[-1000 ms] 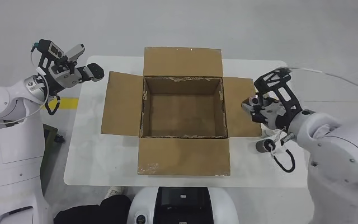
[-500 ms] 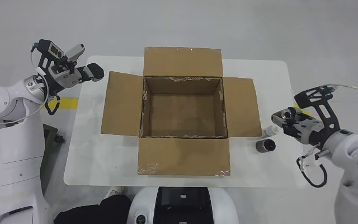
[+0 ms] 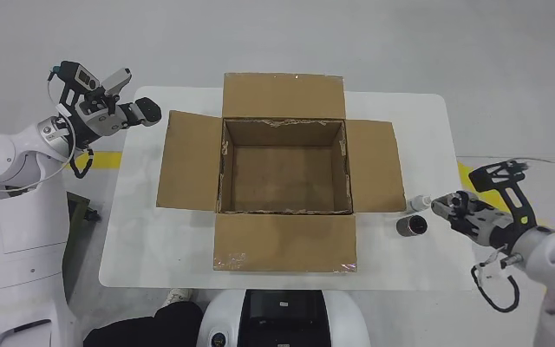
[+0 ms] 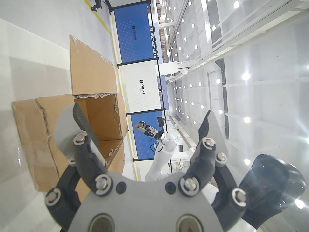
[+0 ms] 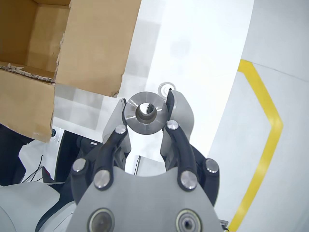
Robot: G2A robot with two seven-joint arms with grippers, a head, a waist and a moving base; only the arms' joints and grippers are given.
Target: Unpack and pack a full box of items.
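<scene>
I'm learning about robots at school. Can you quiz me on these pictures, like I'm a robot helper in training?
1. True or false: the cardboard box has things inside it.
2. Where is the metal cylinder? A) held between the right tool's fingers; B) on the table next to the left tool; C) inside the box.
3. Fill in: the left tool's fingers are ___ (open or shut).
Key: 1 false; 2 A; 3 open.
</scene>
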